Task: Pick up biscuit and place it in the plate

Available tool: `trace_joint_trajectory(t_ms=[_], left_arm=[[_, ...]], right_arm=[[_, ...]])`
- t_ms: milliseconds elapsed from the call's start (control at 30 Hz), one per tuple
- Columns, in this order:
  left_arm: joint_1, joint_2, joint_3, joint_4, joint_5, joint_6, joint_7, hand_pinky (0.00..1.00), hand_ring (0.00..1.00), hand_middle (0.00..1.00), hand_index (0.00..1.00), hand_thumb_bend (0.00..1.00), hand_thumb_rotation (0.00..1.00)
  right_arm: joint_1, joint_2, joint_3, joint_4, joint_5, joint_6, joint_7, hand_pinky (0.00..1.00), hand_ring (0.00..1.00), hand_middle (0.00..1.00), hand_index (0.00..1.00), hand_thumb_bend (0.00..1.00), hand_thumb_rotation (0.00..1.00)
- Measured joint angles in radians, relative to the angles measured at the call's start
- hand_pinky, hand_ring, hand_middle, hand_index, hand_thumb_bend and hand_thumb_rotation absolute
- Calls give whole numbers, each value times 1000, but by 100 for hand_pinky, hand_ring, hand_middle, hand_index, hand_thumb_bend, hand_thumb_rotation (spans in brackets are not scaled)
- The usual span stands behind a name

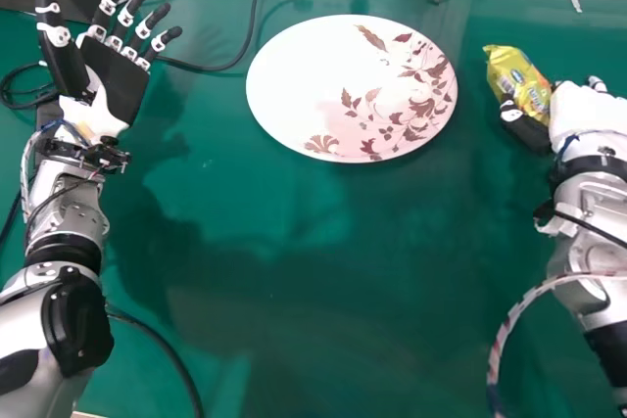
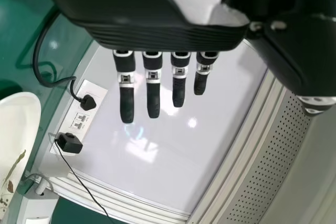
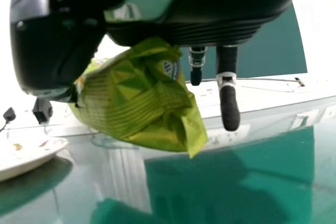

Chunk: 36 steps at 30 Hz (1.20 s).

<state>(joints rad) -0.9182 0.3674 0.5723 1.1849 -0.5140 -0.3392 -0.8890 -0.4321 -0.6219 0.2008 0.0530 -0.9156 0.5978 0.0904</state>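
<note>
Biscuit packet [image 1: 519, 83] is at the upper right of the head view, gripped by your right hand [image 1: 586, 113] and, going by the right wrist view, looks clear of the table [image 1: 323, 340]. Grip: thumb on one side of the packet, fingers on the other, so partly closed; two of the fingers run fairly straight beside the packet, not wrapped round it. Plate [image 1: 294, 75] sits upper centre, to the left of the packet, well apart from it, nothing on it but the printed leaves. Left hand [image 1: 116, 85] idles upper left, fingers spread and straight, holding nothing. Step in hand: pick looks done, you're at the carry, place not done. Next, you need to bring the right hand leftward in the head view until the packet is over the plate's middle, lower, then open. Keep the pinch steady; the wrapper looks soft and crinkly, so it could slip or twist. Don't let go early or you'll drop it at the rim.
</note>
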Motion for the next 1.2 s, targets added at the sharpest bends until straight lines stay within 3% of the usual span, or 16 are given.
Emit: trace_joint_trajectory(t_ms=[400,833,1033,1200], left_arm=[[0,2,1,0,-1,1,-5,78,80,92,98,89,31],[0,2,1,0,-1,-1,-5,72,79,91,98,88,36],[0,3,1,0,0,-1,-2,67,73,88,96,89,32],[0,2,1,0,0,-2,-3,66,74,88,96,89,33]], right_arm=[[24,0,-17,-86,-2,12,51,27,45,44,53,50,0],[47,-6,-42,-156,-2,-8,73,27,45,44,53,50,0],[57,-8,-66,-198,12,-66,81,27,45,44,53,50,0],[57,-7,-80,-217,20,-88,88,27,45,44,53,50,0]])
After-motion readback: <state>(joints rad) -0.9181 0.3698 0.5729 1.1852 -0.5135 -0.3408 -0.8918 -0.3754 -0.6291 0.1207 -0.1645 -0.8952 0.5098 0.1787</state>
